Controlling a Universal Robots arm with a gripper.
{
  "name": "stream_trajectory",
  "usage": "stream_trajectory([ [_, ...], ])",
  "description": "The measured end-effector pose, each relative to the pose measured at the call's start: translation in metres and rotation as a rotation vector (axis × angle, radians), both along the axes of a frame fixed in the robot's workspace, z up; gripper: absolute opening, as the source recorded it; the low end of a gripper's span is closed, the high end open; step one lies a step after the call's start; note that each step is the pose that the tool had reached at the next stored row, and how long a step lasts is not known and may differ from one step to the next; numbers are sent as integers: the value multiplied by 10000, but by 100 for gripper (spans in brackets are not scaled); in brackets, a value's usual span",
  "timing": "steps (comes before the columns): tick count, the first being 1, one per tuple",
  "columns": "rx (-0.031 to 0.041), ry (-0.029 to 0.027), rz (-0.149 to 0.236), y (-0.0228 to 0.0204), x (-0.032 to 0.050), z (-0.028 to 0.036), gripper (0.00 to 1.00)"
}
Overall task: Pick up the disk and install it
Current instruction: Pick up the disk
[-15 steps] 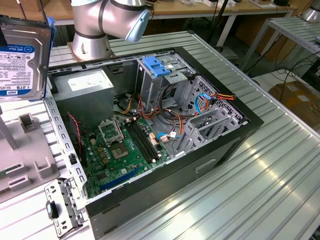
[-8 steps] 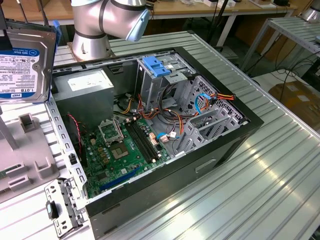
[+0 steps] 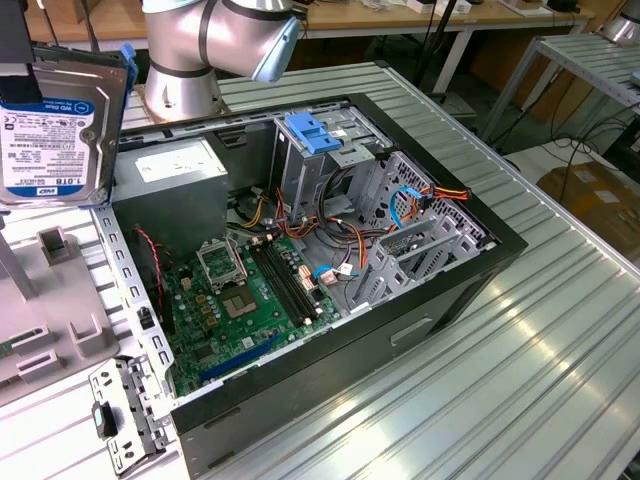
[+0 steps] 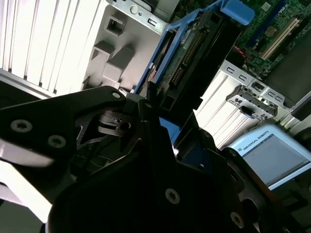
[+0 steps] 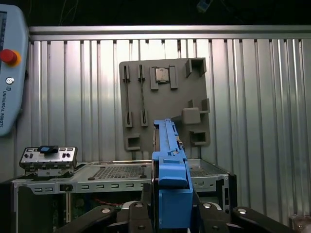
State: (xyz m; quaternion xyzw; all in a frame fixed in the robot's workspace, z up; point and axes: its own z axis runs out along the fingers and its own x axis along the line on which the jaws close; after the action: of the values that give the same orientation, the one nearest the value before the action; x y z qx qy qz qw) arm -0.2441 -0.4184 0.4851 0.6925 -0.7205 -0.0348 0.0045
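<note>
The disk (image 3: pixel 60 110) hangs in the air at the exterior view's upper left, above the grey tray, its white label with a blue band facing the camera. My gripper (image 5: pixel 172 213) is shut on it, black fingers (image 5: pixel 214 216) pressing both sides. The first wrist view looks along the disk's (image 5: pixel 170 170) blue side rail. The second wrist view shows the disk's (image 4: pixel 194 53) underside with its circuit board and connector, blue rails along its edges. The drive cage (image 3: pixel 340 170) with its blue handle (image 3: pixel 312 133) stands inside the open computer case, off to the exterior view's right of the disk.
The open black computer case (image 3: pixel 500 250) lies on the ribbed metal table with the motherboard (image 3: pixel 245 300), loose cables and a grey power supply (image 3: pixel 170 190). A grey moulded tray (image 5: pixel 165 102) lies under the disk. A metal bracket (image 3: pixel 125 410) and a teach pendant (image 5: pixel 9 73) sit nearby.
</note>
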Motion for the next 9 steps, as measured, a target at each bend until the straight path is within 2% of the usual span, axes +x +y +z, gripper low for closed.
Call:
stream_trajectory([
  [9,-17,0,-102,-1,-19,-81,37],
])
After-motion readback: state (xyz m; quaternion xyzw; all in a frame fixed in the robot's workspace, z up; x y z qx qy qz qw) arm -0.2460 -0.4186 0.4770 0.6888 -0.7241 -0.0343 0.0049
